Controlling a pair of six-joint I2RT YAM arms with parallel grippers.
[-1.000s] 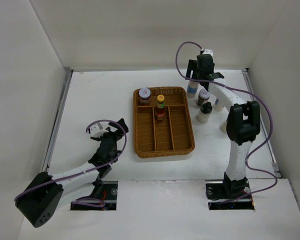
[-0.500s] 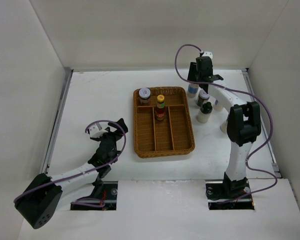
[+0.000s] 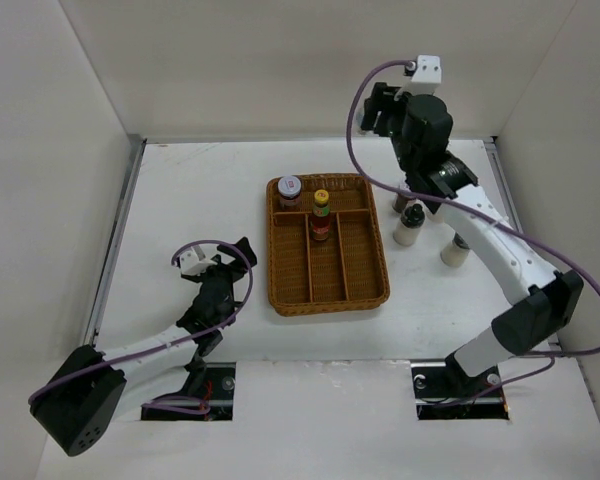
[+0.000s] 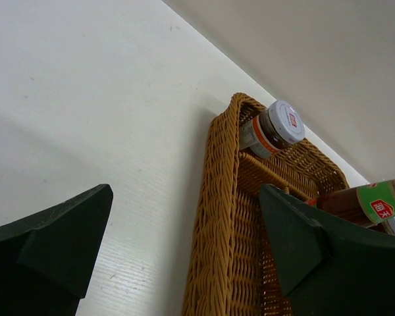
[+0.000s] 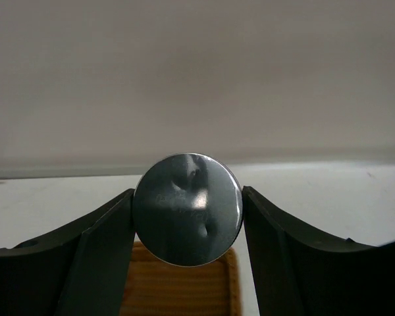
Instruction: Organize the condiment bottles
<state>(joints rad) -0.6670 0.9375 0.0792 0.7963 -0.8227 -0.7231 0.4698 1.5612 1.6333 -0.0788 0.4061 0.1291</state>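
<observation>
On your right gripper (image 5: pixel 187 201) the jaws clamp a silver-topped bottle (image 5: pixel 187 227), high over the far-right tabletop (image 3: pixel 190 200). Likely light, rigid and slick, so squeeze its sides under the cap. On the left gripper (image 4: pixel 184 194) the jaws gape wide, empty.

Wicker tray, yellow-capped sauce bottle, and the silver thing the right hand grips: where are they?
Wicker tray (image 3: pixel 362 262), top view, bare floor of its right compartment.
Yellow-capped sauce bottle (image 3: pixel 321 197), top view, its yellow cap.
Silver-lidded container (image 5: pixel 187 209), right wrist view, middle of its dented lid.
</observation>
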